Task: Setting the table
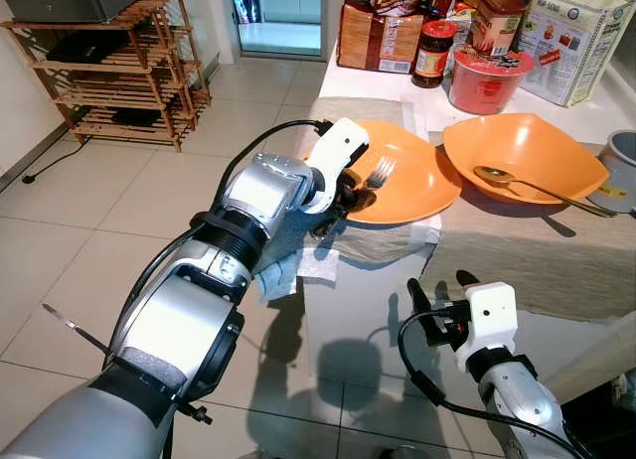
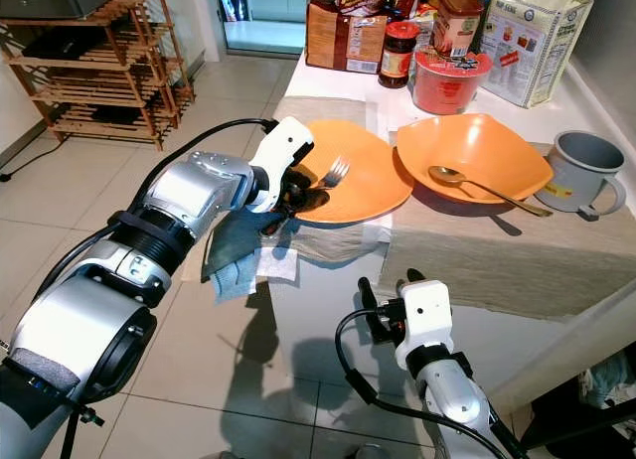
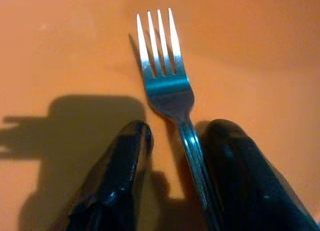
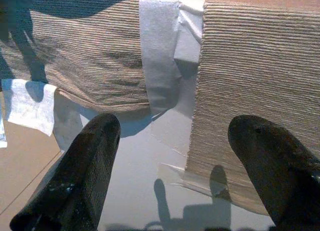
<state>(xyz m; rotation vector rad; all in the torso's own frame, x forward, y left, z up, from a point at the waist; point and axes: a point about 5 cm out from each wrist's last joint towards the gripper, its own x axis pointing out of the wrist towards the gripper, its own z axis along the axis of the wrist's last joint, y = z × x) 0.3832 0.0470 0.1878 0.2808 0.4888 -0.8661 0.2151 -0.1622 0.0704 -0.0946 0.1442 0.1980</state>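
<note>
Left tool (image 3: 172,141) is open around a fork (image 3: 165,76) over the orange plate (image 1: 417,181); a loose hold could let it slide. Right tool (image 1: 437,300) hangs released beside the counter (image 1: 586,121).

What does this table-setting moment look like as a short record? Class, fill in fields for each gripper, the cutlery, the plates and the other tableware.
left gripper: over the left orange plate, fingers either side of the fork's handle
fork: tines forward, lying above the plate surface
right gripper: open, low in front of the table edge, holding nothing
right orange plate: holds a gold spoon
placemats: beige, hanging over the table edge
mug: grey, beside the right plate
</note>
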